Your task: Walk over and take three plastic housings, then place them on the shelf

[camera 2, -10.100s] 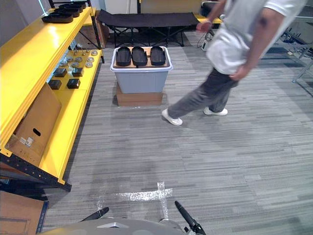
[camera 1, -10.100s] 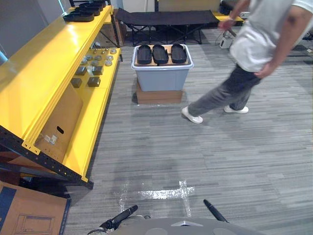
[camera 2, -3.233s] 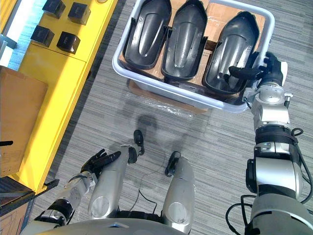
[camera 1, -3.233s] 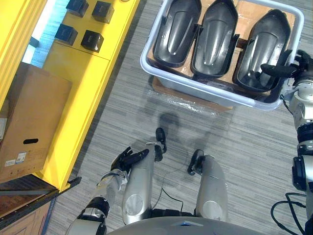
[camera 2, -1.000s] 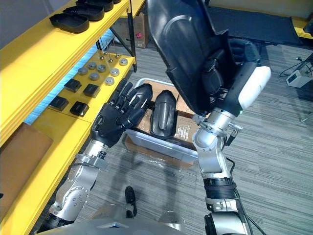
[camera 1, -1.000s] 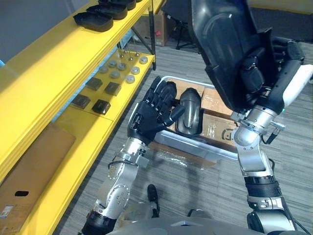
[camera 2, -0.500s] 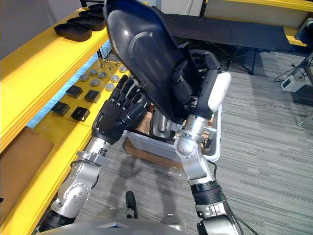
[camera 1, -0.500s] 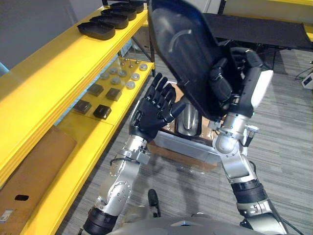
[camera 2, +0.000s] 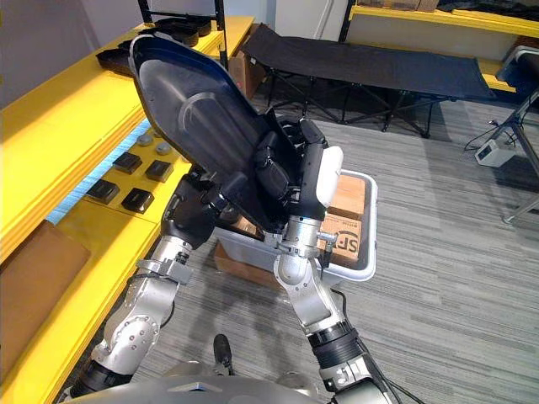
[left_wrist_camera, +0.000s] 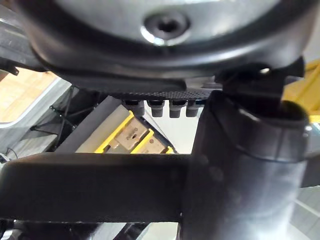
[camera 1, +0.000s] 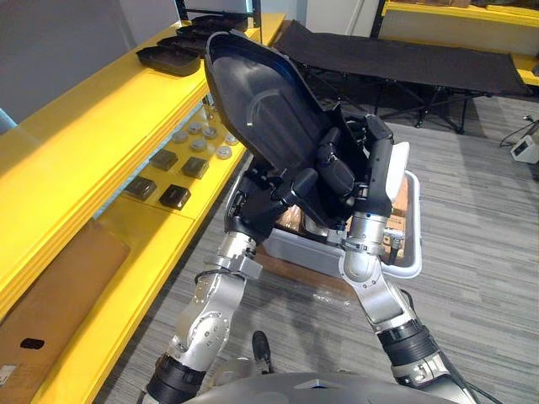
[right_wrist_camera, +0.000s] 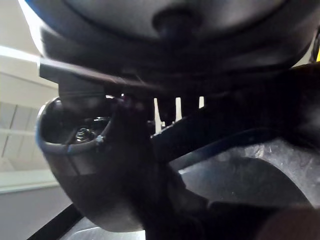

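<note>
Black housing (camera 1: 261,109) swung nearer the shelf (camera 1: 84,135); left hand (camera 1: 253,206), spread beside it a moment ago, now tucked behind, fingers' state unclear; right hand (camera 1: 362,181) fingers clasp its base; placement likely next

Bin (camera 2: 373,219) right of shelf (camera 1: 76,143); housings (camera 1: 168,59) on shelf top.
</note>
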Controlling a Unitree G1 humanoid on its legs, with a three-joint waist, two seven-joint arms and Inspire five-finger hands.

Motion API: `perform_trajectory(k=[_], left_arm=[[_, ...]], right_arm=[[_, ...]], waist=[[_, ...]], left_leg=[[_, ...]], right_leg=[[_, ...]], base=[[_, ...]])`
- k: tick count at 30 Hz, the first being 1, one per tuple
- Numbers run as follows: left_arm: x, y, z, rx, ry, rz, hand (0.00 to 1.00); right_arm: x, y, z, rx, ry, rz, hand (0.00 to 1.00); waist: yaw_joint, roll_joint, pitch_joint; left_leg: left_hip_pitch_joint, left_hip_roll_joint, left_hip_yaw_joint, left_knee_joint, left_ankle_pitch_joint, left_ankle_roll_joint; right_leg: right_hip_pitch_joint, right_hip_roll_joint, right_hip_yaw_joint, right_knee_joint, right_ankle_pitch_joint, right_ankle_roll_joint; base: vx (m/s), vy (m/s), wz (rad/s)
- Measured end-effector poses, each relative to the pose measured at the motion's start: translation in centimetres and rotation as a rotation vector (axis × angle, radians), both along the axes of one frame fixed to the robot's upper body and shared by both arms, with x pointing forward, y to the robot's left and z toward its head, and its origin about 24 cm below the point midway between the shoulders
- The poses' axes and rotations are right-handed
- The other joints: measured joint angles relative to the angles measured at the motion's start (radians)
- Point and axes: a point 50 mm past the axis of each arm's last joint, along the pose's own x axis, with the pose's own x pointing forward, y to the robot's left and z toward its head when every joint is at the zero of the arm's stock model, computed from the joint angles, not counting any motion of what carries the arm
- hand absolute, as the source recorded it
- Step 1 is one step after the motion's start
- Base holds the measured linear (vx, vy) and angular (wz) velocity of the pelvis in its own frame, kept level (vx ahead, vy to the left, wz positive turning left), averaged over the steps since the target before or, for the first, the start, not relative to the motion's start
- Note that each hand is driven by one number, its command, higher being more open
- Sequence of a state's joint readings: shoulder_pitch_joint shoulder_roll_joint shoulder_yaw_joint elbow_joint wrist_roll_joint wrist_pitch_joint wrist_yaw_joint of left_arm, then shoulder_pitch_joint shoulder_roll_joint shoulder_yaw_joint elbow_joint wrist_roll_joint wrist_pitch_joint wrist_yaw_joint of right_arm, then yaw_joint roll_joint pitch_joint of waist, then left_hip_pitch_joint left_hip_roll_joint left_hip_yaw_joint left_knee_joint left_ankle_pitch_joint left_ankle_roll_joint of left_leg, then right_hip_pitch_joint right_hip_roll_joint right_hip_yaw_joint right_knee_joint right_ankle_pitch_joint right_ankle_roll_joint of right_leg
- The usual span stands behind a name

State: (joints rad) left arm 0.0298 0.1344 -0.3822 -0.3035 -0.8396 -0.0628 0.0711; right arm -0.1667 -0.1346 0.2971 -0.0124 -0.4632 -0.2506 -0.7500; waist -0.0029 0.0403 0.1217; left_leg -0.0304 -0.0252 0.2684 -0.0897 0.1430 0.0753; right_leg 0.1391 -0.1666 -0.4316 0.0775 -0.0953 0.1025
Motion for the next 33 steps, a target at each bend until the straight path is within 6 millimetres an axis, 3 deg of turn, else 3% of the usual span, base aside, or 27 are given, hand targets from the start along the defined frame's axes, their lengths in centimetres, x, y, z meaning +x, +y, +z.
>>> perform_trajectory(k=[5, 6, 16, 20, 33], left_arm=[[0.0, 0.0, -0.2, -0.028, 0.043, 0.012, 1.00], [0.0, 0.0, -0.2, -0.030, 0.047, 0.014, 0.00], [0.9, 1.2, -3.0, -0.039, 0.262, 0.144, 0.00], [1.0, 1.1, -3.0, -0.077, 0.271, 0.144, 0.00], [1.0, 1.1, -2.6, -0.113, 0.228, 0.138, 0.00]], right_arm=[[0.0, 0.5, -0.3, 0.024, 0.013, 0.001, 0.00], [0.0, 0.5, -0.3, 0.026, 0.012, 0.000, 0.00], [-1.1, 2.0, -1.3, 0.051, 0.040, 0.077, 0.00], [-1.9, 3.4, -1.4, 0.051, 0.021, 0.175, 0.00], [-2.6, 4.2, -1.0, 0.114, -0.007, 0.232, 0.00]], waist=[[0.000, -0.001, -0.001], [0.000, -0.003, -0.002], [-0.002, -0.018, -0.040], [0.003, -0.018, -0.041], [-0.002, -0.015, -0.052]], left_leg=[[-0.003, 0.001, 0.001, 0.000, -0.002, -0.002], [-0.003, 0.001, 0.002, 0.000, -0.002, -0.002], [-0.011, 0.004, 0.000, 0.000, -0.002, -0.002], [-0.011, 0.003, -0.003, 0.000, -0.002, -0.003], [-0.011, 0.003, -0.003, 0.000, -0.003, -0.004]], right_leg=[[0.001, 0.002, 0.001, -0.011, 0.009, -0.005], [0.001, 0.002, 0.001, -0.012, 0.009, -0.005], [0.000, 0.012, 0.001, -0.028, 0.014, -0.006], [0.002, 0.012, 0.001, -0.028, 0.013, -0.008], [0.001, 0.012, 0.002, -0.026, 0.013, -0.008]], base=[[0.00, 0.000, 0.00], [0.00, 0.000, 0.00], [0.00, 0.000, 0.00], [0.01, -0.001, 0.01], [0.00, 0.000, 0.00]])
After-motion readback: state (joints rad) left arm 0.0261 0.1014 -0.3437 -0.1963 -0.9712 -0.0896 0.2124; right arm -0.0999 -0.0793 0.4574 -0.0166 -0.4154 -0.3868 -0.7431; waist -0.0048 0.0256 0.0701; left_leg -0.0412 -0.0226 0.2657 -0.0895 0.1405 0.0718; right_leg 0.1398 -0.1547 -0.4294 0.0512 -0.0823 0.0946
